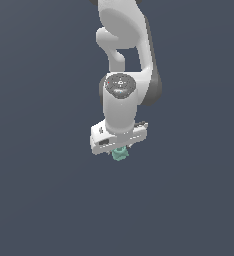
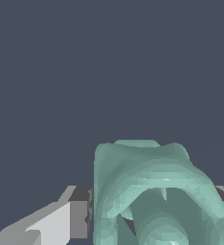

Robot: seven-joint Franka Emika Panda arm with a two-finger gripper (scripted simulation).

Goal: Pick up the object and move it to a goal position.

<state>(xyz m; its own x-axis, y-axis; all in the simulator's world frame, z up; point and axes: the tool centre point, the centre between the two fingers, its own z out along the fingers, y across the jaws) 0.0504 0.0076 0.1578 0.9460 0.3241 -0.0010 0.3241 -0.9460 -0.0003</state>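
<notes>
The Panda arm [image 1: 121, 55] descends from the top of the exterior view against a plain dark slate background. The gripper [image 1: 120, 150] points downward, with its white body directly above the object [image 1: 120, 154], a small mint-green lumpy item of which only the lower part protrudes beneath the hand. In the wrist view the object [image 2: 152, 196] fills the space between the fingers [image 2: 79, 217]; one grey pad presses against its side and the opposite pad is partly hidden, so the jaws appear closed on it. No supporting surface is discernible beneath the object.
</notes>
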